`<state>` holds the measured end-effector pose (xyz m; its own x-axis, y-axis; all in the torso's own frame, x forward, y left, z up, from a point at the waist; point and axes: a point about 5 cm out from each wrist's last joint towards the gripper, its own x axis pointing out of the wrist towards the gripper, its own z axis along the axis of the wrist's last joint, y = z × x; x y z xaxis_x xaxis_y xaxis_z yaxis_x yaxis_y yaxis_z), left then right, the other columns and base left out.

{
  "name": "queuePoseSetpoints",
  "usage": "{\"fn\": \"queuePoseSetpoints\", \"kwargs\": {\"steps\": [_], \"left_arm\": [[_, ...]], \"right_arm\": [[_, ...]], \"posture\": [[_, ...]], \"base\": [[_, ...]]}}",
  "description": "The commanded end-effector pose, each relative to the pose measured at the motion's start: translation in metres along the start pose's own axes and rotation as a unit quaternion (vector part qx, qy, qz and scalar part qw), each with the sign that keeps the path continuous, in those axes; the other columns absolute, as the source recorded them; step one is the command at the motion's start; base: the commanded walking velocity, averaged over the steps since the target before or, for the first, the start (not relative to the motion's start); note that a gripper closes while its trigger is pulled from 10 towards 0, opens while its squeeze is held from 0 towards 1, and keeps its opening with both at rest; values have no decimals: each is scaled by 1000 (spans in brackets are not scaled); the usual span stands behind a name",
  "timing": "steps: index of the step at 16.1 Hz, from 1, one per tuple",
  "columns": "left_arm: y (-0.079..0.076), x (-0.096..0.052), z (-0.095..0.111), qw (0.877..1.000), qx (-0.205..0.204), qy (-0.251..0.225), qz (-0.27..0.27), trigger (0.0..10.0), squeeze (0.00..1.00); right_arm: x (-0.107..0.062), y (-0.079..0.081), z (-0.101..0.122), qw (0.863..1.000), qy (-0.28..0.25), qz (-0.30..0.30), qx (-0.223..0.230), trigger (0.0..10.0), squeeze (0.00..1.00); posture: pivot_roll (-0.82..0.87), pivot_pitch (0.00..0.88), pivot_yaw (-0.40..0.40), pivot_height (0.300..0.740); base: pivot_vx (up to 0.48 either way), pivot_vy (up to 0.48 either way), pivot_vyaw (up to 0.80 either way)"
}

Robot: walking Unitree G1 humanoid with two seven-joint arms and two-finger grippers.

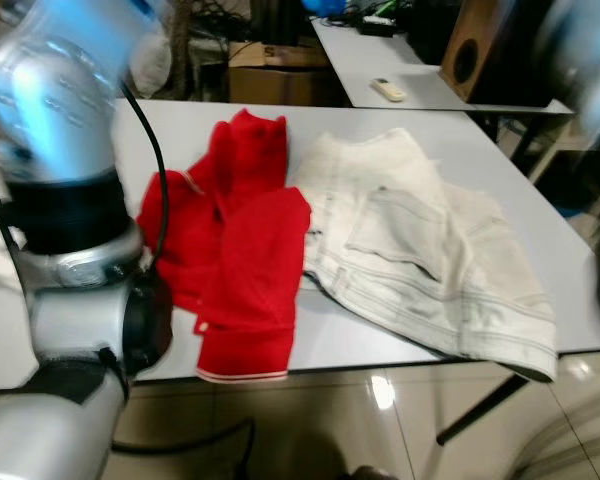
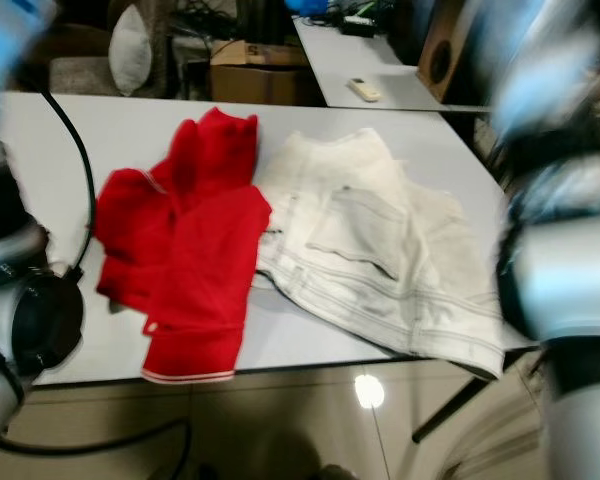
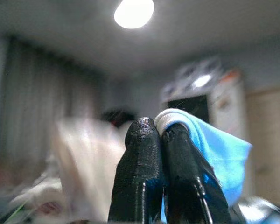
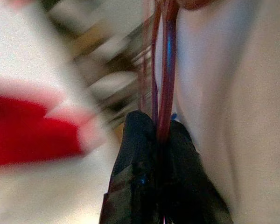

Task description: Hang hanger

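Left tool (image 3: pixel 151 133) raised and pointing up toward the ceiling lamp (image 3: pixel 134 12), fingers pressed together on a light blue cloth (image 3: pixel 214 154) with a white hem. Right tool (image 4: pixel 156 126) clenched on the thin red hanger (image 4: pixel 164 70), which runs straight out from between the fingers, beside a pale garment (image 4: pixel 228 93). Both silver arms lifted close to the head camera, blurred at the edges. On the white counter (image 1: pixel 540 240): red garment (image 1: pixel 245 250) lying flat, just beside cream jeans (image 1: pixel 420 250) that hang over the near edge. Second table (image 1: pixel 370 75) behind, carrying a remote control (image 1: pixel 387 89).
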<state>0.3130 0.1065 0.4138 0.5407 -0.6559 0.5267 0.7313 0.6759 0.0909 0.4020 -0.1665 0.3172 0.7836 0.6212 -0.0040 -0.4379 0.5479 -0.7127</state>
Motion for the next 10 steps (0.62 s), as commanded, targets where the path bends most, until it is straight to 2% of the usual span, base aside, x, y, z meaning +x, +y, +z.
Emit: {"fn": "queuePoseSetpoints", "kwargs": {"steps": [1,3,4,5,7,8,9,10], "left_arm": [[-1,3,-29,998,10,63,21,10000,0],[-12,1,-88,988,11,145,43,10000,0],[-16,-6,-125,978,26,194,67,10000,0],[-17,-13,-151,969,39,226,92,10000,0],[-8,-21,-174,954,72,256,136,10000,0],[4,-21,-175,948,84,255,172,10000,0],[8,-20,-174,946,90,252,183,10000,0],[22,-14,-164,943,95,228,222,10000,0]], "right_arm": [[-3,12,-12,999,12,41,-2,10000,0],[-20,54,-56,993,37,98,48,10000,0],[-36,82,-80,987,56,132,72,10000,0],[-52,104,-97,981,74,157,84,10000,0],[-72,122,-114,977,96,162,95,10000,0],[-82,124,-119,978,102,153,103,10000,0],[-84,123,-119,978,102,149,106,10000,0],[-90,125,-118,977,99,157,106,10000,0]], "posture": [[-57,0,-41,740],[-64,0,-31,740],[-70,0,-23,740],[-76,0,-17,740],[-96,0,0,740],[-105,0,9,740],[-108,0,12,740],[-111,0,15,740]], "base": [[0,0,0],[0,0,0],[0,0,0],[0,0,0],[0,0,0],[0,0,0],[0,0,0],[0,0,0]]}}
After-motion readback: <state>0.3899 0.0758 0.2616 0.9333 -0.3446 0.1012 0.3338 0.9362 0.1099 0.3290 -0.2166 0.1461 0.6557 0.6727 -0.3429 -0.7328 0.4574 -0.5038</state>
